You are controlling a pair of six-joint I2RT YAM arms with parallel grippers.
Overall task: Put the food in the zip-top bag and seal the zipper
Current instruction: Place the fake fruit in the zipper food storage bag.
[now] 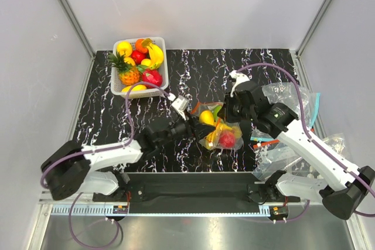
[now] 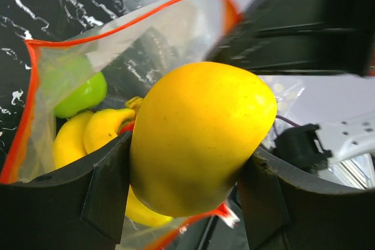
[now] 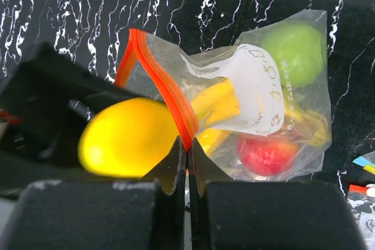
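**Yellow fruit (image 2: pixel 199 139) poised at the bag's mouth**

Mid-bench, I have the left claw (image 2: pixel 186 194) grasping the yellow fruit by its sides. The fruit sits right at the opening of the zip-top bag (image 3: pixel 246 57), not clearly inside it. The right claw (image 3: pixel 187 155) is clenched on the orange-red zipper (image 3: pixel 157 73), pinching one lip of the mouth and lifting it. I judge this grip is meant to hold the thin plastic open and stop the bag sliding away as the fruit comes in from the left.

Already inside are the green apple (image 3: pixel 295 51), the red apple (image 3: pixel 266 153) and the banana bunch (image 3: pixel 218 105). They are crowded toward the closed bottom, which leaves room near the mouth. By my reckoning this is the last piece before sealing, and the zipper is not yet pressed shut.

A white basket (image 1: pixel 166 68) of other fruit stands at the far left of the black marbled bench (image 1: pixel 199 68). Spare clear bags (image 1: pixel 285 95) lie to the right, beside the right arm.
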